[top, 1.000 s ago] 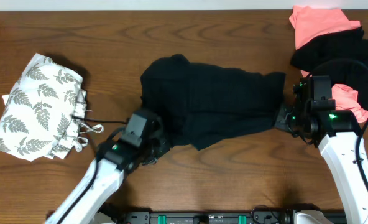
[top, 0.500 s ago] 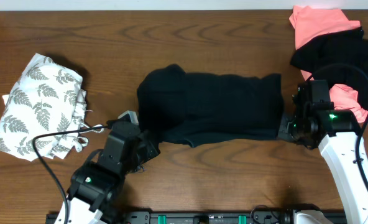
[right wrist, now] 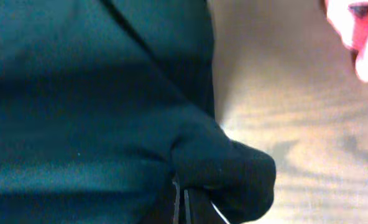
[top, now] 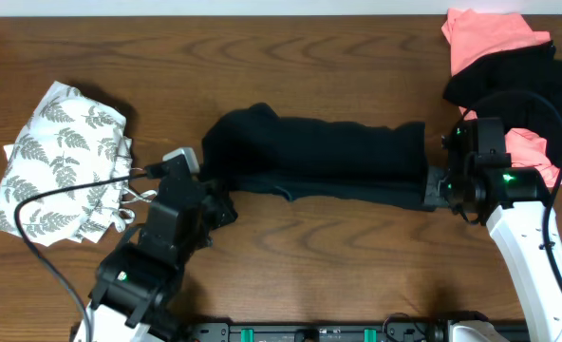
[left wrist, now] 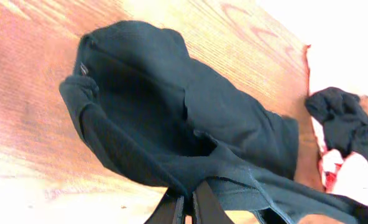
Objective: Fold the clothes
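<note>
Two hands, your left hand (top: pixel 222 207) and right hand (top: pixel 433 186), stay clenched on the black garment (top: pixel 319 157). It is now narrowed to a band right of the fern-print bundle (top: pixel 63 161), so the fold is progressing.

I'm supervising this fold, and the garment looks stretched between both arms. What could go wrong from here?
The left end effector and right end effector each pinch only a small bit of the black garment; it might slip free. The left arm's cable passes over the fern-print cloth and could drag it.
</note>
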`<state>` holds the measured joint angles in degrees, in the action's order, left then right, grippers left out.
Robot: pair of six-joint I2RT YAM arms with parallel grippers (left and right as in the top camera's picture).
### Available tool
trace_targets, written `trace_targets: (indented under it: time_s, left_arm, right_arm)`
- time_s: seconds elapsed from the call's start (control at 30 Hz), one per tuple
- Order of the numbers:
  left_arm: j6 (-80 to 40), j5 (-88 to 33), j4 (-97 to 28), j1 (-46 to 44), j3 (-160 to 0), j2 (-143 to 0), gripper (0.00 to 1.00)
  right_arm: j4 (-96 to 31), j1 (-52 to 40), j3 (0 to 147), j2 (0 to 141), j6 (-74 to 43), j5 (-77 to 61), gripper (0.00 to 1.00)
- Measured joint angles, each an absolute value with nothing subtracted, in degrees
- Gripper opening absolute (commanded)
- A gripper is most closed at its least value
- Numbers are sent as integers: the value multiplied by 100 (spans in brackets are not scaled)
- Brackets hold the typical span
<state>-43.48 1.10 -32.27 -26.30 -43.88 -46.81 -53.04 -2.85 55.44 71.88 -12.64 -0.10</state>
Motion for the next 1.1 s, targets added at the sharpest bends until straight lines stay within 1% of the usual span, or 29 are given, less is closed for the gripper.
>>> trace_targets:
  time_s: [0.1,0.33,0.57,0.8,0.93,1.1]
  left_arm:
    - [-4206,200,-3074,-2628,-4388,-5061,6]
    - [-3710,336,-2110,-2628,-4388,-5953,6]
    - [-3162,600,-1201,-2620,-4392,-6884,6]
    - [-2493,714,49,-2324,-4394,-7824,6]
    - [-2217,744,609,-2171,-4399,-8112,6]
    - [-1992,751,987,-1988,-4399,-8322,6]
  right_arm:
    - [-4943,-285,5544,7185,-1205,-19,1]
    - [-4254,-285,5553,7345,-1142,-3,1]
    - [-3459,-285,5557,8224,-1127,49,1]
    - [-2467,-285,5557,9172,-1125,110,1]
    - [-2069,-285,5557,9395,-1125,113,1]
    - [-1772,-285,5557,9450,-1061,110,1]
